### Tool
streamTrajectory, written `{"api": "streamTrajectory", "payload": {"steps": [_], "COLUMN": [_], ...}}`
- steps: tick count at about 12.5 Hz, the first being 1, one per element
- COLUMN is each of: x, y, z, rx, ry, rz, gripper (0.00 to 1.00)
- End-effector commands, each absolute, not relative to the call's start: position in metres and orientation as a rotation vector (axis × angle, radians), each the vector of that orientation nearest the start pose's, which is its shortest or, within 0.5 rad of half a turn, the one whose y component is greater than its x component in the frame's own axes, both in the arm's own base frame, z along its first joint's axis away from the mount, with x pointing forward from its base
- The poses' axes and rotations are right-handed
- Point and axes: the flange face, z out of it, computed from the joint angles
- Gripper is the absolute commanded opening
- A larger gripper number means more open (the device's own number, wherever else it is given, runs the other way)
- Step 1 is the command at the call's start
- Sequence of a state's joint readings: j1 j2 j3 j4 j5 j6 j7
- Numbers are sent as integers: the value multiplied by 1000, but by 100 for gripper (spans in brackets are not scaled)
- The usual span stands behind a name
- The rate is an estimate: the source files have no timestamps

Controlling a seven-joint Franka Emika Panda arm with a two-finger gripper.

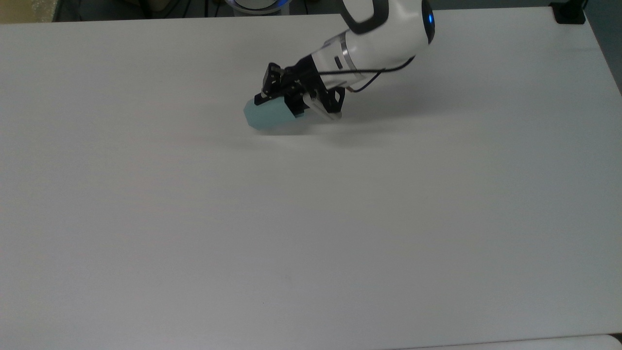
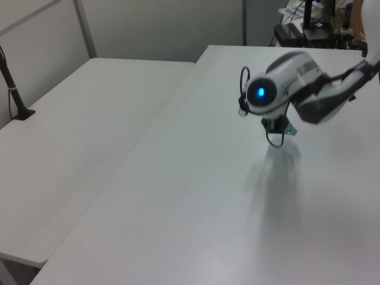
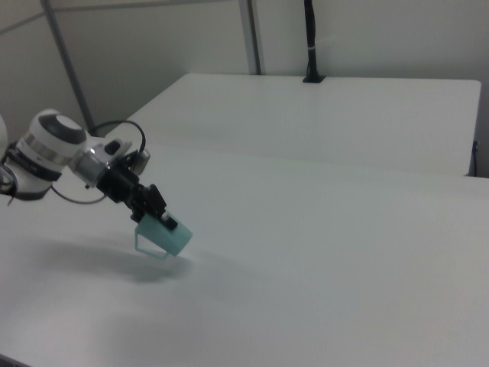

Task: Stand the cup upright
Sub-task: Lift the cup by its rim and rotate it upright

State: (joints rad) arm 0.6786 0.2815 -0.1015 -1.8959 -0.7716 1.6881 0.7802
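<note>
Your gripper (image 3: 157, 216) is clamped on the teal faceted mug (image 3: 163, 236), gripping near its rim. Mug hangs tilted just above the white table (image 3: 321, 252), base angled downward, handle underneath; this hold probably lets the wrist pivot it upright.

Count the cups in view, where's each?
1. The cup is held in the gripper, tilted and lifted off the white table, toward the right view's left. In the top view it sits upper centre.
</note>
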Motion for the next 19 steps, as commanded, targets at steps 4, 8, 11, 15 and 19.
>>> {"api": "streamTrajectory", "payload": {"steps": [4, 8, 11, 15, 19], "x": [536, 551, 560, 569, 566], "y": [230, 204, 167, 126, 112], "z": [428, 449, 460, 446, 418], "rx": [2651, 2979, 3153, 3251, 3248], "ry": [-70, -129, -235, -481, -541], "rz": [269, 178, 110, 87, 133], "gripper": [0, 0, 0, 0, 0]}}
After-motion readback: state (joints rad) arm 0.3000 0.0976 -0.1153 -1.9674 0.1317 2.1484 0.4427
